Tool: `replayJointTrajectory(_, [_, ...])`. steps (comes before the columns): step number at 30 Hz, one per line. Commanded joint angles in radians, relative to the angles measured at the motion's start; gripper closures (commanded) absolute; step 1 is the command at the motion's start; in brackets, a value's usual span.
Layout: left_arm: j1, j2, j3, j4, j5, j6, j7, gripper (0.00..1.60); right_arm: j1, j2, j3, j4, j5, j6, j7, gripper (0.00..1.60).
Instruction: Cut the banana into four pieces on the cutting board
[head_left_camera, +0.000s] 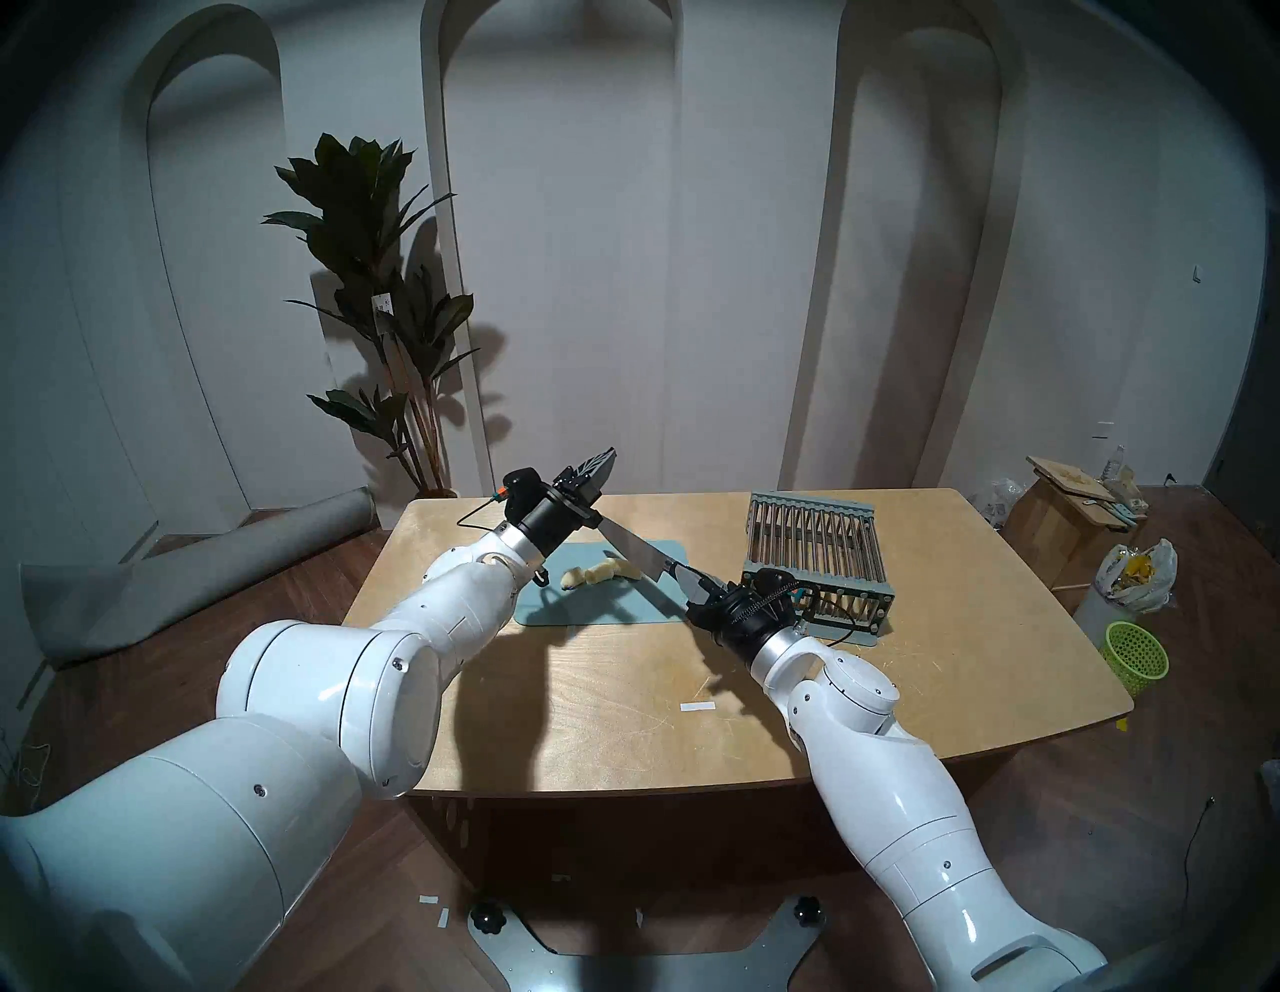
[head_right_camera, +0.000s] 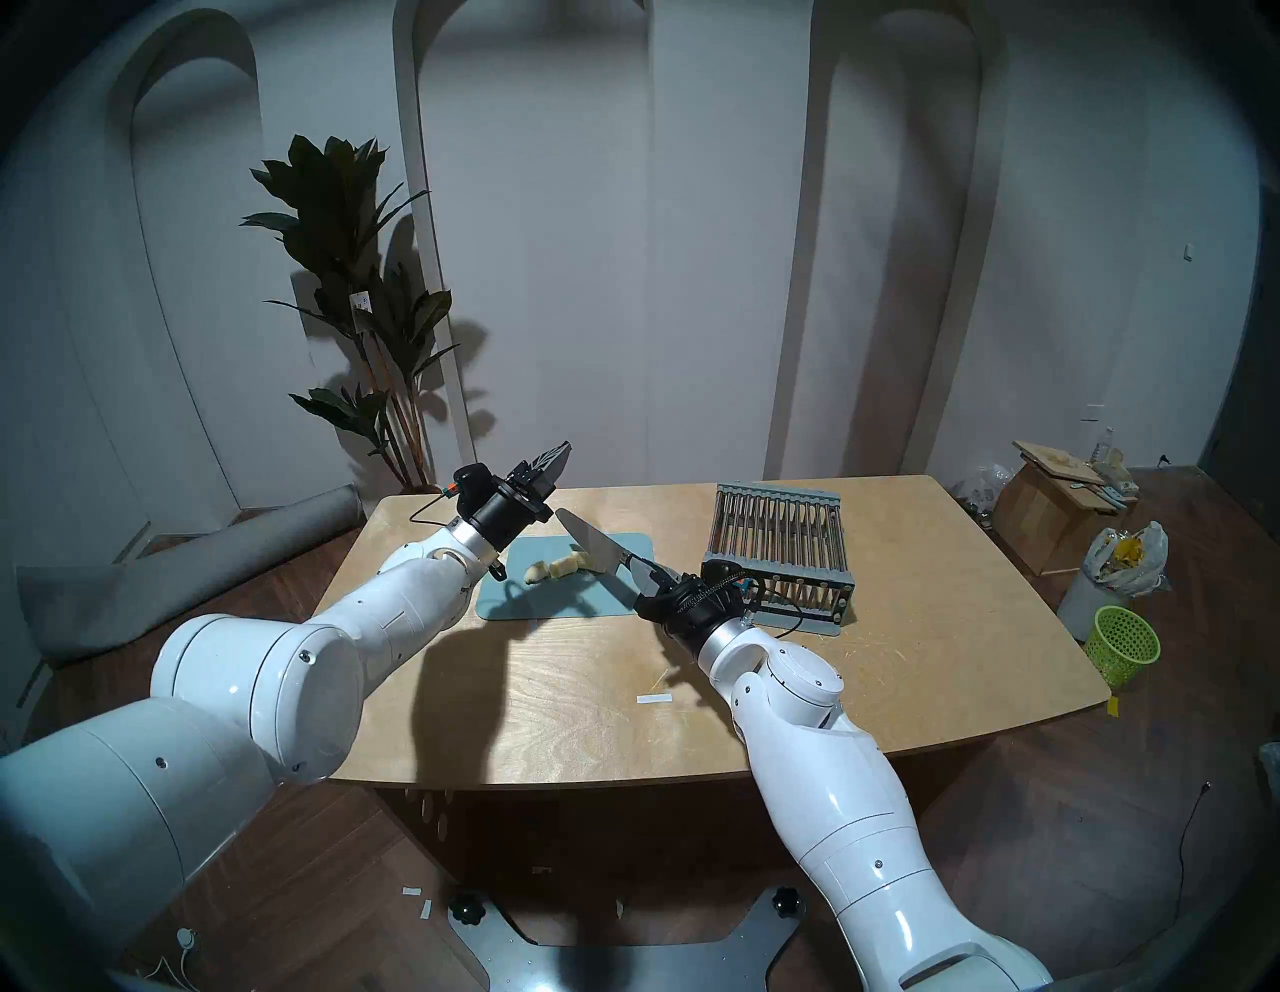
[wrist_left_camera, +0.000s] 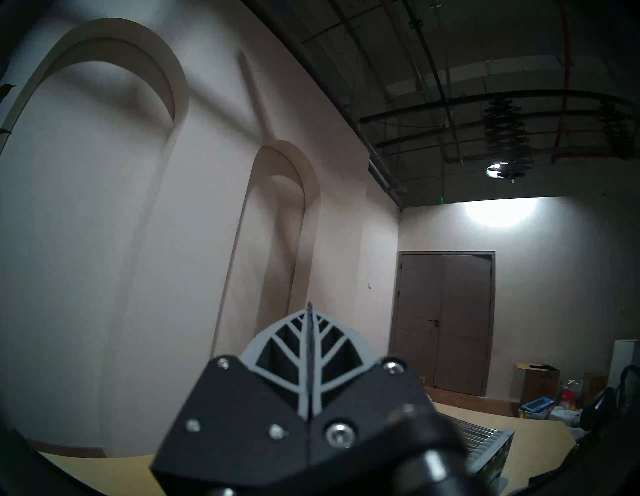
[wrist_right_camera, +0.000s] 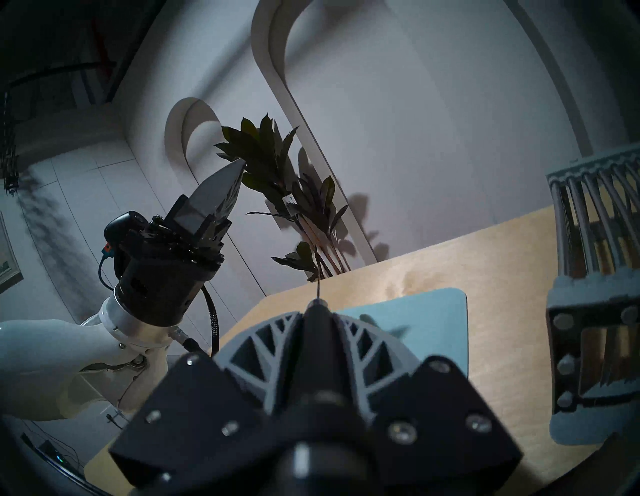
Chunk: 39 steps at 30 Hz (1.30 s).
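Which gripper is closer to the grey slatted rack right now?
Right. The right gripper sits just beside the rack, holding the knife; the left gripper is raised across the cutting board.

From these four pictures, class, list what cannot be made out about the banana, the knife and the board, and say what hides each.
- Number of banana pieces: head views, too small, and the knife blade crosses the right end.
- Banana in the right wrist view: hidden behind the right gripper.
- Knife blade, right wrist view: edge-on, only a thin line.
- Cutting board handle hole: left arm covers that end.
- Board and banana: absent from the left wrist view, which faces the wall.
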Motion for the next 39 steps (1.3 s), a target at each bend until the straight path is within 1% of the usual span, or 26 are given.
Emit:
replayJointTrajectory(1, [-0.016, 0.022, 0.108, -0.072, 0.113, -0.110, -0.090, 1.60, -0.028, 0.011, -0.005, -0.066, -0.032, -0.026, -0.020, 1.60])
replayJointTrajectory(2, [-0.017, 0.024, 0.133, -0.081, 0.141, -0.134, -0.099, 1.60, -0.028, 0.011, -0.008, -0.060, -0.036, -0.027, -0.021, 1.60])
replayJointTrajectory(3, [-0.017, 0.024, 0.133, -0.081, 0.141, -0.134, -0.099, 1.60, -0.028, 0.011, -0.008, -0.060, -0.036, -0.027, -0.021, 1.60])
replayJointTrajectory(4, [-0.013, 0.026, 0.150, -0.096, 0.166, -0.131, -0.097, 1.60, -0.032, 0.011, -0.010, -0.061, -0.042, -0.029, -0.027, 1.60])
replayJointTrajectory(5, [-0.008, 0.022, 0.174, -0.106, 0.200, -0.174, -0.083, 1.60, -0.038, 0.011, -0.013, -0.062, -0.048, -0.033, -0.034, 1.60])
replayJointTrajectory(6, [-0.008, 0.022, 0.174, -0.106, 0.200, -0.174, -0.083, 1.60, -0.038, 0.011, -0.013, -0.062, -0.048, -0.033, -0.034, 1.60])
replayJointTrajectory(8, [-0.001, 0.021, 0.193, -0.121, 0.233, -0.208, -0.053, 1.60, -0.044, 0.012, -0.016, -0.062, -0.057, -0.039, -0.043, 1.60])
replayJointTrajectory(10, [0.003, 0.023, 0.237, -0.139, 0.285, -0.257, -0.001, 1.60, -0.049, 0.013, -0.022, -0.061, -0.070, -0.048, -0.056, 1.60])
replayJointTrajectory(12, [0.010, 0.024, 0.265, -0.153, 0.311, -0.279, 0.049, 1.60, -0.052, 0.013, -0.025, -0.062, -0.078, -0.055, -0.064, 1.60])
replayJointTrajectory(14, [0.011, 0.026, 0.271, -0.154, 0.316, -0.290, 0.045, 1.60, -0.053, 0.012, -0.026, -0.062, -0.082, -0.058, -0.067, 1.60])
replayJointTrajectory(15, [0.016, 0.029, 0.293, -0.165, 0.331, -0.304, 0.080, 1.60, -0.054, 0.014, -0.027, -0.066, -0.089, -0.064, -0.073, 1.60])
replayJointTrajectory(17, [0.022, 0.032, 0.315, -0.175, 0.343, -0.313, 0.120, 1.60, -0.054, 0.017, -0.028, -0.071, -0.097, -0.070, -0.079, 1.60])
replayJointTrajectory(19, [0.022, 0.035, 0.316, -0.174, 0.341, -0.318, 0.108, 1.60, -0.055, 0.019, -0.028, -0.073, -0.101, -0.074, -0.082, 1.60])
replayJointTrajectory(20, [0.029, 0.039, 0.339, -0.185, 0.349, -0.323, 0.147, 1.60, -0.057, 0.021, -0.027, -0.075, -0.105, -0.077, -0.087, 1.60])
replayJointTrajectory(21, [0.027, 0.041, 0.336, -0.183, 0.342, -0.326, 0.126, 1.60, -0.058, 0.022, -0.026, -0.076, -0.109, -0.080, -0.090, 1.60])
replayJointTrajectory(22, [0.033, 0.044, 0.357, -0.191, 0.348, -0.328, 0.161, 1.60, -0.059, 0.023, -0.026, -0.077, -0.112, -0.082, -0.092, 1.60])
replayJointTrajectory(27, [0.038, 0.048, 0.381, -0.190, 0.349, -0.336, 0.163, 1.60, -0.062, 0.026, -0.023, -0.081, -0.119, -0.086, -0.097, 1.60])
replayJointTrajectory(28, [0.041, 0.048, 0.397, -0.190, 0.348, -0.337, 0.169, 1.60, -0.063, 0.026, -0.020, -0.081, -0.121, -0.087, -0.098, 1.60])
replayJointTrajectory(31, [0.041, 0.047, 0.417, -0.184, 0.347, -0.344, 0.170, 1.60, -0.062, 0.025, -0.018, -0.072, -0.122, -0.086, -0.098, 1.60])
replayJointTrajectory(32, [0.045, 0.048, 0.435, -0.190, 0.352, -0.344, 0.196, 1.60, -0.062, 0.024, -0.019, -0.068, -0.123, -0.087, -0.097, 1.60])
replayJointTrajectory(33, [0.045, 0.048, 0.435, -0.190, 0.352, -0.344, 0.196, 1.60, -0.062, 0.024, -0.019, -0.068, -0.123, -0.087, -0.097, 1.60])
replayJointTrajectory(34, [0.042, 0.047, 0.432, -0.184, 0.345, -0.346, 0.176, 1.60, -0.062, 0.023, -0.019, -0.066, -0.123, -0.086, -0.096, 1.60])
replayJointTrajectory(36, [0.043, 0.048, 0.457, -0.188, 0.341, -0.347, 0.197, 1.60, -0.058, 0.018, -0.024, -0.060, -0.125, -0.087, -0.092, 1.60])
replayJointTrajectory(38, [0.040, 0.048, 0.457, -0.185, 0.335, -0.348, 0.185, 1.60, -0.056, 0.016, -0.024, -0.058, -0.126, -0.087, -0.091, 1.60])
replayJointTrajectory(39, [0.040, 0.049, 0.474, -0.190, 0.335, -0.347, 0.204, 1.60, -0.052, 0.013, -0.026, -0.055, -0.128, -0.086, -0.087, 1.60])
